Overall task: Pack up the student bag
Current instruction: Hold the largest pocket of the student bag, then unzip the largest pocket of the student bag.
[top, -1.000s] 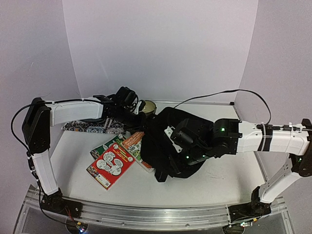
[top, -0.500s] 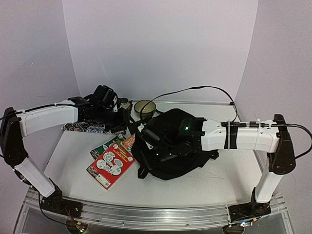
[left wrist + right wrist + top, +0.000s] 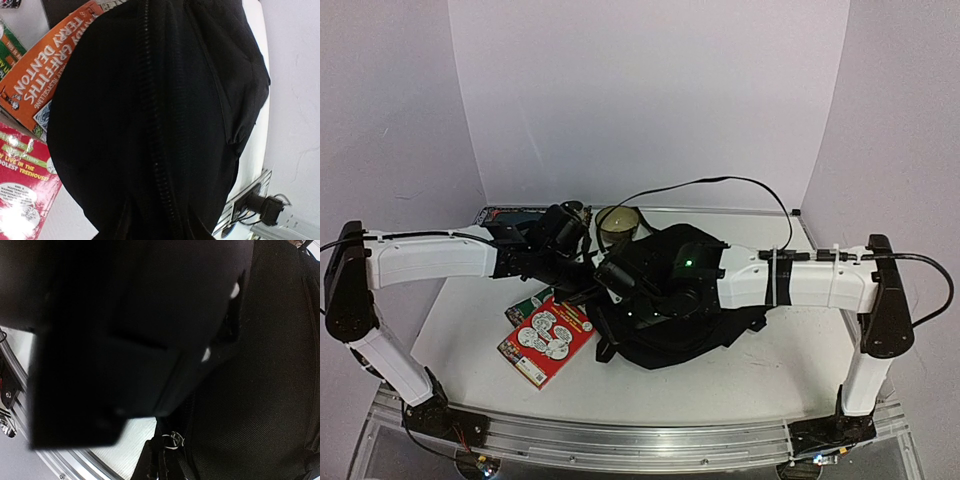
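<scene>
The student bag, a soft black backpack, lies in the middle of the table, and both arms meet at the bag's left edge. We see the left gripper hard against that edge. Its wrist camera is filled by the bag's black fabric and a long zip, and we cannot tell whether its jaws are spread or pressed together. The right gripper reaches across the bag with its jaws pressed together. Whether they pinch any fabric we cannot tell, as its own view is dark and blurred. Tucked just under the bag's left side, an orange book reads "ANDY GRIFFITHS" and "TERRY DENTON". Left of the bag, a red book shows "LIVE IN THE" and "TREEHOUSE". An olive bowl stands just behind the bag.
</scene>
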Controlling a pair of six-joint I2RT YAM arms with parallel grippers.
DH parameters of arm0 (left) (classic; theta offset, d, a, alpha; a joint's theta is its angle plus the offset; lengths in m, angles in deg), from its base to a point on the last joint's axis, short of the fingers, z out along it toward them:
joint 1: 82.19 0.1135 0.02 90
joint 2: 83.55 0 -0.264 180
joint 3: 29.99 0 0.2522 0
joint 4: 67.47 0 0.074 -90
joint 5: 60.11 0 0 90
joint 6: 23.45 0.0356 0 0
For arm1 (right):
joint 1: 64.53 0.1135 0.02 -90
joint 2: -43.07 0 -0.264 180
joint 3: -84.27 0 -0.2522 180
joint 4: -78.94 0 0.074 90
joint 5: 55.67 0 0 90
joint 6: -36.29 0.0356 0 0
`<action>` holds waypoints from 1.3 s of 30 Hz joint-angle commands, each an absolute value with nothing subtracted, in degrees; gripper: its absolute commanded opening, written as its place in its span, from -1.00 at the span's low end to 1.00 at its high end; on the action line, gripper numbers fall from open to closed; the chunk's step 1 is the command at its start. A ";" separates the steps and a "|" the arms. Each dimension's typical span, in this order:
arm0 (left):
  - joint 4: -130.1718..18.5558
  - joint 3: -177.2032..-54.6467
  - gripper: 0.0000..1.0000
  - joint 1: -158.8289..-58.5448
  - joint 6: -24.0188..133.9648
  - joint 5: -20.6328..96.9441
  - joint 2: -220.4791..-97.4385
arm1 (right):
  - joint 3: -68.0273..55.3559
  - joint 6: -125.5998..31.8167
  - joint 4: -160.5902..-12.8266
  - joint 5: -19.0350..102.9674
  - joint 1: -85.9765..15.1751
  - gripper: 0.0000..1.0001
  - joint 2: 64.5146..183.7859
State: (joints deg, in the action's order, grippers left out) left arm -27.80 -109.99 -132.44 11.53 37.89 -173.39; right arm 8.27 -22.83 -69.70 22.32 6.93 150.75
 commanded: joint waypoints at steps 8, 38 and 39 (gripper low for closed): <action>-27.36 -111.16 -1.00 -131.28 14.84 32.05 -170.36 | -5.79 -23.12 -67.47 18.65 5.97 -1.00 138.23; -27.73 -108.82 -1.00 -124.98 23.22 44.88 -167.31 | -26.79 -24.46 -59.42 28.40 -22.14 -1.00 127.63; -28.67 -109.02 -1.00 -125.41 22.81 45.23 -167.80 | -25.80 -25.65 -59.96 30.47 -22.06 -1.00 127.85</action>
State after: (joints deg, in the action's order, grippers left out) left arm -30.51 -108.87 -126.98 21.57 46.17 -169.16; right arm -28.08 -23.09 -71.96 31.41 -19.41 125.28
